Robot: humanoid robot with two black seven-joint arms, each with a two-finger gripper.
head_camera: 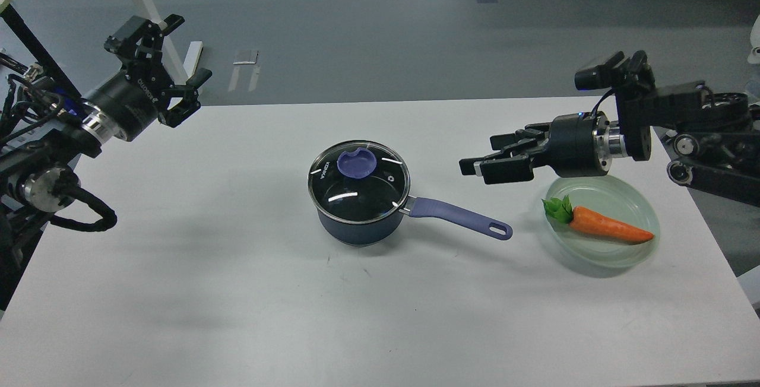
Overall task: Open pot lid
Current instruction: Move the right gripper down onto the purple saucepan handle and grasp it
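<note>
A dark blue pot [356, 227] stands at the middle of the white table [237, 292]. Its glass lid [362, 194] with a purple knob [355, 165] sits closed on it. Its purple handle [460, 219] points right. My right gripper [480, 154] is open and empty, fingers pointing left, level with the pot and about a hand's width to the right of the lid, above the handle's far end. My left gripper [189, 48] is open and empty, raised over the table's far left corner, well away from the pot.
A pale green plate [647, 209] holding a toy carrot [605, 227] lies at the right, just below my right forearm. A white desk leg [148, 19] and a black frame [35, 48] stand beyond the table's far left corner.
</note>
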